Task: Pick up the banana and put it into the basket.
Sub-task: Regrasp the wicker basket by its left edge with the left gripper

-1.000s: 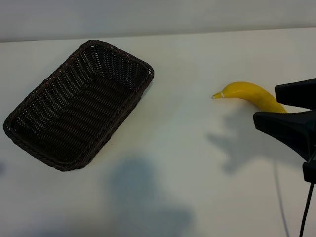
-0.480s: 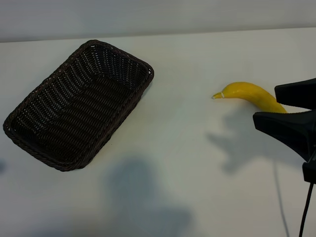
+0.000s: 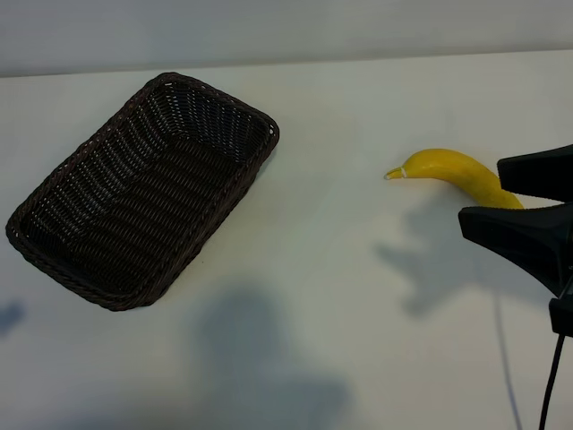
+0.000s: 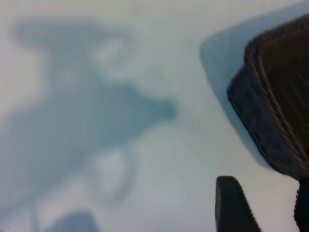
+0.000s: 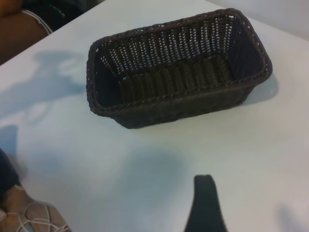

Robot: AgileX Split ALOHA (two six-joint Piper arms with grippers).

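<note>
The smooth white table (image 3: 340, 296) fills nearly every view, flat and matte. Soft grey shadows (image 3: 260, 358) pool across its near side in the exterior view, with another patch toward the right. Along the far edge runs a pale grey wall (image 3: 286, 31), plain and even. A thin black cable (image 3: 548, 394) drops toward the bottom right corner of the exterior view. In the right wrist view, a person's arm in a dark sleeve (image 5: 34, 17) sits past the table's far corner, and a tangle of pale cord (image 5: 29, 215) lies at the near edge.
</note>
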